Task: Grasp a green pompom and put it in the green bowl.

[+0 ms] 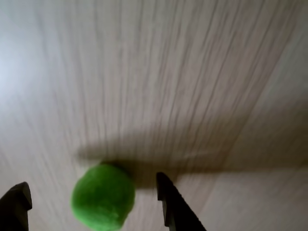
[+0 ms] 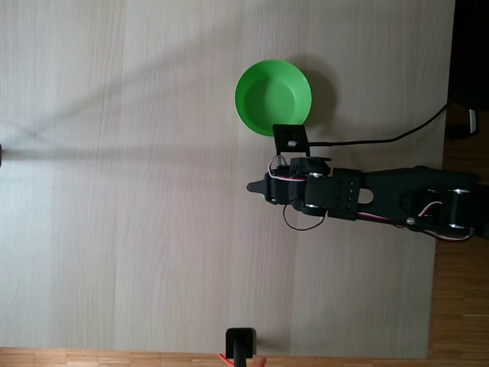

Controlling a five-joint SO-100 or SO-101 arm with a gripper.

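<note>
- Green pompom (image 1: 103, 196): fuzzy bright green ball, low in the wrist view, lying between the two dark fingers, nearer the right one by picture position yet touching neither. Its lower edge is cut by the frame bottom. Outline soft from blur. In the fixed view I cannot make it out; the arm's head covers that spot.
- Gripper (image 1: 91, 195): fingers spread wide, with pale table visible on both sides of the ball. The left finger (image 1: 17, 204) shows as a dark tip at the bottom corner, mostly cropped. The right finger (image 1: 175, 204) has a toothed inner edge and runs off the bottom edge.
- Gripper in the fixed view (image 2: 256, 187): a dark pointed tip facing left; finger spread not readable from this angle.
- Arm (image 2: 367, 200): black, reaching from the right edge leftward over the table, with white and red wires and a black cable trailing right.
- Green bowl (image 2: 273, 97): round, smooth, upright, apparently empty, in the upper middle of the fixed view; a small black bracket on the arm overlaps its lower rim.
- Table (image 2: 137, 191): pale wood grain; a broad shadow crosses it behind the ball in the wrist view.
- Black object (image 2: 241, 342): at the bottom edge, cropped, identity unclear.
</note>
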